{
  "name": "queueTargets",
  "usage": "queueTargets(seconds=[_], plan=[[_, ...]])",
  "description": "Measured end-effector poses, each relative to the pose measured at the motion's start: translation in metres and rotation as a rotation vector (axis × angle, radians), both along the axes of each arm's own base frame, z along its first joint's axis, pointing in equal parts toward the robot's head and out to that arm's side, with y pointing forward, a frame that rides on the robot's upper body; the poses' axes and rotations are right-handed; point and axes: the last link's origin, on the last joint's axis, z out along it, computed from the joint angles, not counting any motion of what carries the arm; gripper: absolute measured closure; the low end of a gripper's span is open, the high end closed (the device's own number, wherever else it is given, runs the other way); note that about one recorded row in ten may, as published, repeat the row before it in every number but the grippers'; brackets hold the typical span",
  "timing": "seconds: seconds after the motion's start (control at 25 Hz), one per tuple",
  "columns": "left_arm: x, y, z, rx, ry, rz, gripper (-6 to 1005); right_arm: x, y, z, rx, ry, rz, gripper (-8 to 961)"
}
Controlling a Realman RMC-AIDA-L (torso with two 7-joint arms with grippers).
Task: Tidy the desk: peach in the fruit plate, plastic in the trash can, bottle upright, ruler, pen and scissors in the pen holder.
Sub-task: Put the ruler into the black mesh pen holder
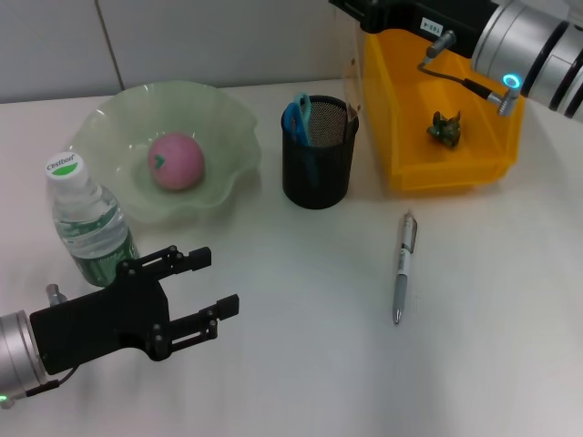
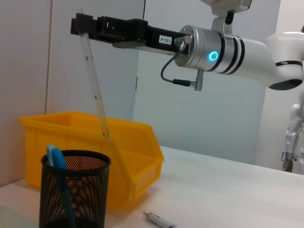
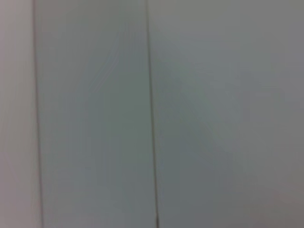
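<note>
Ruler (image 2: 95, 90), clear, thin, light and slick, hung pinched at its top end in the right gripper (image 2: 81, 26), above the mesh pen holder (image 1: 316, 152). Left gripper (image 1: 196, 287) sat spread and empty beside the upright bottle (image 1: 86, 221).

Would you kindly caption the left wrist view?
Right gripper holds clear plastic ruler above black mesh pen holder.

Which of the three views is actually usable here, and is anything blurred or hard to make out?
Head view: evenly lit and sharp, soft shadows beside the pen holder and pen. Left wrist view: clear, though the transparent ruler hanging from the right gripper is faint against the wall. Right wrist view: only a blurred, featureless wall with a seam.
</note>
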Motion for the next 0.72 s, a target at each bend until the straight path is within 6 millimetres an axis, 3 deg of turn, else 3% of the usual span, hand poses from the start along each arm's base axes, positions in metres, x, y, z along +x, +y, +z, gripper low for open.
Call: queueTargets(seconds=[0.72], plan=[[0.004, 0.004, 0.003, -0.007, -0.021, 0.005, 286, -0.004, 0.012, -0.021, -0.036, -0.004, -0.023, 550]])
